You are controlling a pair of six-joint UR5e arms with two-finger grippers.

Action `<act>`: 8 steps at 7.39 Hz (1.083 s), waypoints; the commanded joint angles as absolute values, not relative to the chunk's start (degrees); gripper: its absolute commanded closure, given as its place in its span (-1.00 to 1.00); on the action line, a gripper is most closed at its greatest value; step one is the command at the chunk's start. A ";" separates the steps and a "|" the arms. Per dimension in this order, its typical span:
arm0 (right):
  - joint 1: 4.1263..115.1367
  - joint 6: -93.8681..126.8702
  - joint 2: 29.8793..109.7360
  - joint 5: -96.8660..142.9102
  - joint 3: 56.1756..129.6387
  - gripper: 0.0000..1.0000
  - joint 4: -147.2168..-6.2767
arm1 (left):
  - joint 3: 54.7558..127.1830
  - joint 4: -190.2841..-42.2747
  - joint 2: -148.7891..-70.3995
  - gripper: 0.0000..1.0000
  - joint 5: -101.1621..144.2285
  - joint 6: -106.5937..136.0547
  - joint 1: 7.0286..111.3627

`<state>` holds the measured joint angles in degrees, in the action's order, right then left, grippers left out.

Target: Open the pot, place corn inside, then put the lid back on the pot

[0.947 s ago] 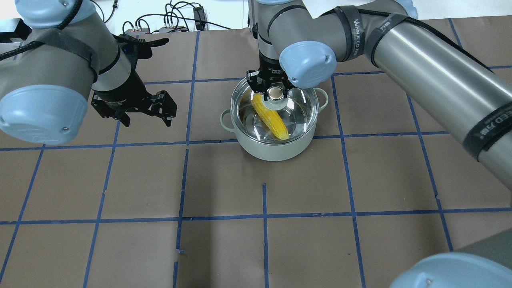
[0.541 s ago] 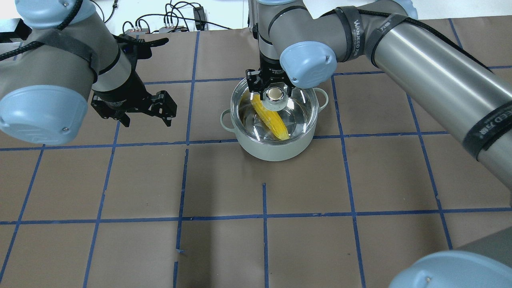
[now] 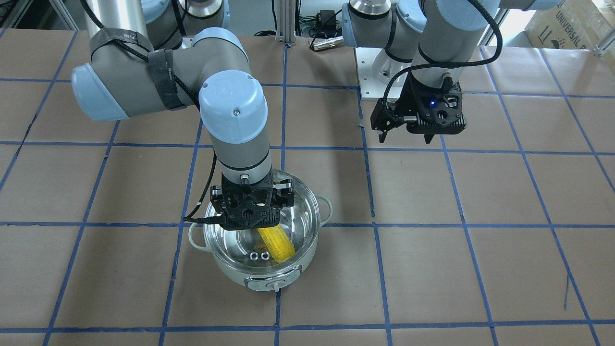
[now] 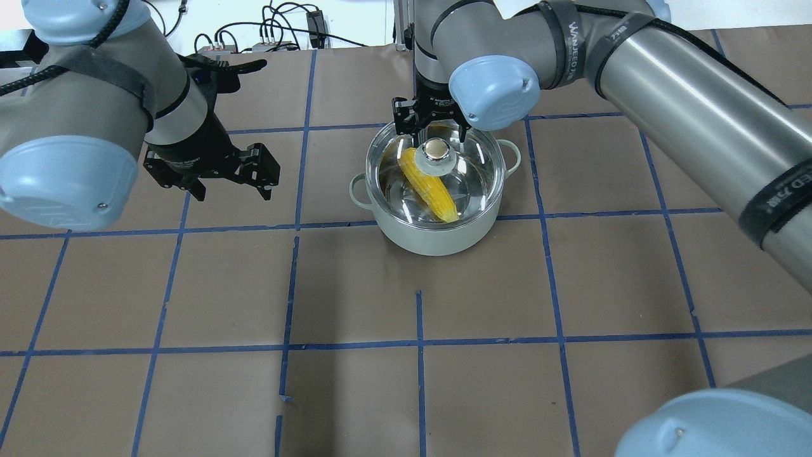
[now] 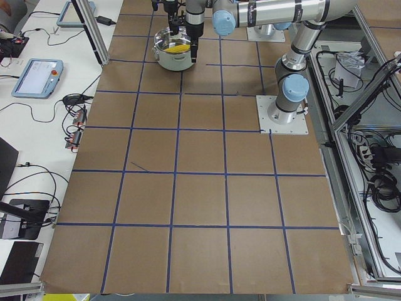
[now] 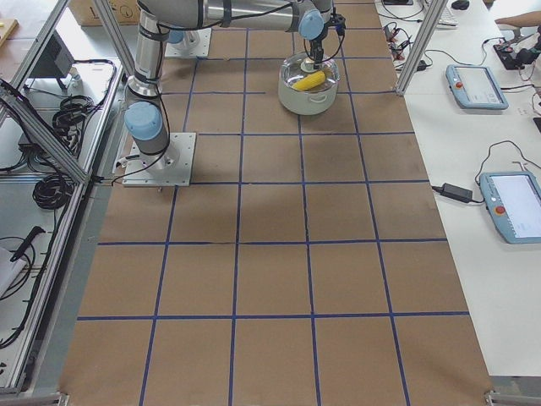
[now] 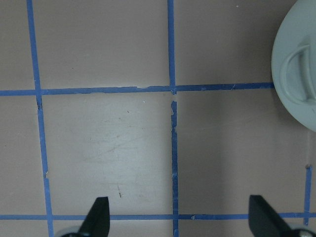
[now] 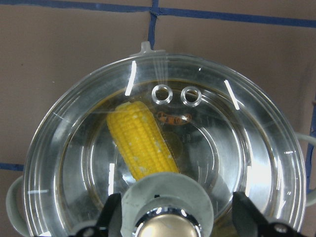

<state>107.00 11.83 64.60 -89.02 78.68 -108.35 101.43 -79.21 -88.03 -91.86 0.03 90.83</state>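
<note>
The right hand (image 4: 431, 130) stood open, its fingers either side of the lid knob (image 4: 435, 150), seemingly clear of it. The lid (image 8: 237, 128) sat on the pot (image 4: 438, 238), the corn (image 8: 140, 143) inside. The left hand (image 7: 180, 217) hung open over the desk (image 4: 355, 285) beside the pot.

The grey tubular right arm (image 4: 685, 108) and left arm (image 4: 82, 95) carried pale-blue round joint caps (image 3: 233, 98), each with a small screw (image 3: 235, 111). Black lettered straps (image 4: 574, 38) bound braided black cables (image 4: 35, 76). A blue light (image 3: 433, 102) glowed on the left wrist's black mount.

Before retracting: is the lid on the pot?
On: the lid sits level across the pot, the corn visible beneath its glass.
</note>
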 commanded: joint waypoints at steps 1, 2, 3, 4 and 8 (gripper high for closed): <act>106.88 12.22 60.93 -89.29 77.96 -0.59 -114.74 | 101.43 -79.19 -88.07 -1.00 -91.85 -0.17 90.79; 106.96 12.56 60.21 -89.38 77.61 -0.59 -115.22 | 101.51 -79.19 -88.07 -1.00 -91.76 -0.26 90.79; 106.96 12.57 60.64 -89.47 77.78 -0.59 -114.62 | 101.51 -79.19 -88.07 -1.00 -91.76 -0.35 90.79; 107.05 12.57 60.91 -89.47 78.13 -0.59 -114.35 | 101.51 -79.19 -88.07 -1.00 -91.84 -0.44 90.79; 106.44 11.70 61.08 -89.38 71.40 -0.60 -105.87 | 101.51 -79.19 -88.07 -1.00 -91.84 -0.62 90.79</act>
<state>106.85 12.34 61.00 -89.36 74.97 -110.34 101.49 -79.19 -88.07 -91.81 -0.58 90.79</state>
